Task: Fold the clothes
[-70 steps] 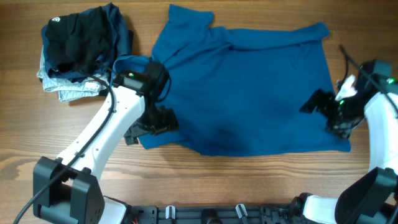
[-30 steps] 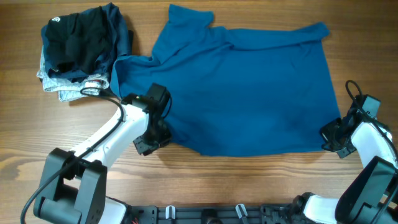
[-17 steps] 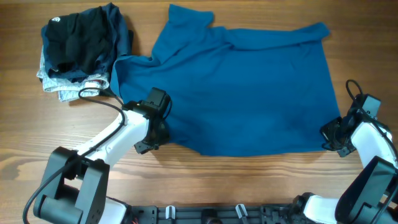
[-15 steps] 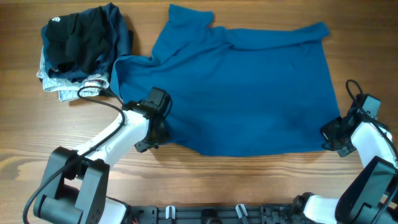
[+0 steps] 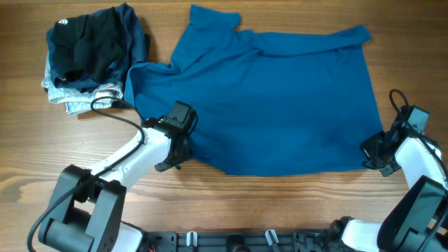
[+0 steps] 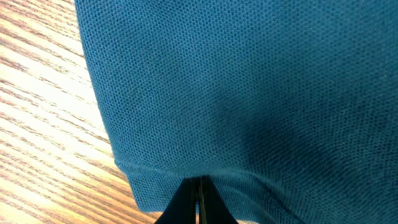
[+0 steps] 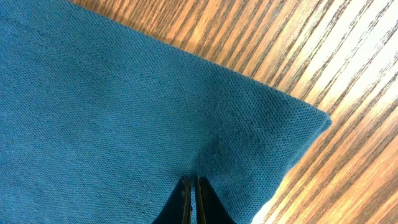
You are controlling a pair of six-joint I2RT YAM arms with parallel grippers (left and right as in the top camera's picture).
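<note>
Clothes (image 5: 273, 98): one deep teal-blue knit garment, spread mostly flat across the middle of the table (image 5: 42, 140). It's rumpled along the 12 o'clock edge, with a flap sticking out at 9 o'clock. Your left gripper (image 6: 199, 186) is pinched tight on the hem at the 7 o'clock corner. Your right gripper (image 7: 191, 183) is clamped on fabric just inside the 4 o'clock corner. Dark clothing pile (image 5: 84, 52) at 10 o'clock.

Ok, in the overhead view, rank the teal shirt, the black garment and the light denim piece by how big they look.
1. teal shirt: by far the largest, spread flat.
2. black garment: bunched on the pile.
3. light denim piece: smallest as seen, but mostly covered, so its real size is unsure.
</note>
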